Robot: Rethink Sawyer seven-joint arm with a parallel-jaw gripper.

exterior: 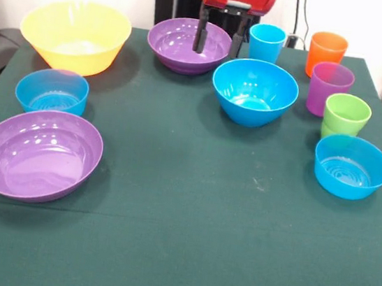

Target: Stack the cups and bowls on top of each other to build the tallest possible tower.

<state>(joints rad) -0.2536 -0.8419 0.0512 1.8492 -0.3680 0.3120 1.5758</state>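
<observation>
Pincer (218, 42): black fingers spread wide, nothing held, hung over the rim of the far wide glossy purple plastic bowl (183, 43). Remaining bowls and four plastic cups are set apart, unstacked, on the green table (188, 220).

I am counting six bowls (254, 91): one yellow, two purple, three blue. I am also seeing four cups (345, 114): light blue, orange, purple and green.

I see yellow bowl (75, 35), two purple bowls (38, 154), three blue bowls (254, 91); blue, orange, purple, green cups (346, 115); dark green table (193, 235).
</observation>
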